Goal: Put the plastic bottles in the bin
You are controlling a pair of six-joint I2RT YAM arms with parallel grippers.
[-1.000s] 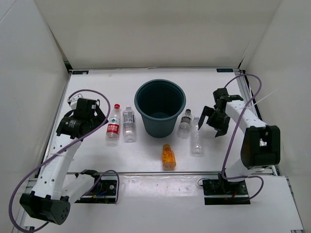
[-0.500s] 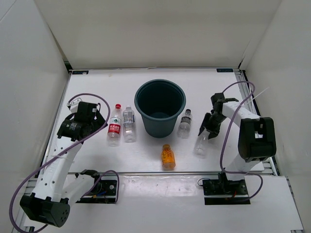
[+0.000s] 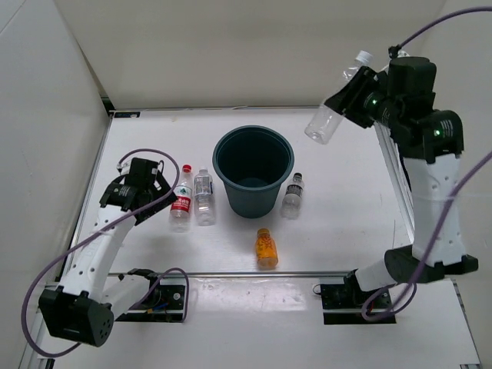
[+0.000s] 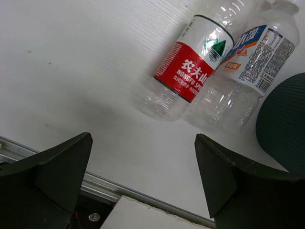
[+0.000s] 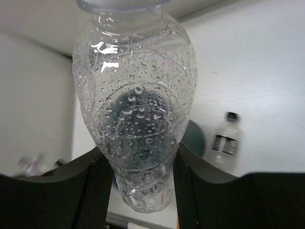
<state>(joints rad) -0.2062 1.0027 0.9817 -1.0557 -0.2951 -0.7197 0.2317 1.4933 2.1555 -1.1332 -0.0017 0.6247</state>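
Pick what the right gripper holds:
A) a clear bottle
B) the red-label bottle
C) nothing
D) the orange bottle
A: the right gripper is clamped on a clear bottle raised in the air, while the orange bottle and the red-label bottle lie apart from it.

- Right wrist view: the clear bottle (image 5: 136, 109) fills the centre. The top edge cuts off one end of it, and its body hides most of the bin (image 5: 194, 138).
- Same view: the dark-capped bottle (image 5: 225, 138) is blurred and its label is unreadable. The blurred shape (image 5: 33, 164) at lower left cannot be identified.
- Left wrist view: the top edge cuts the upper ends of the red-label bottle (image 4: 190, 71) and the blue-label bottle (image 4: 252, 62). The right edge cuts the bin.
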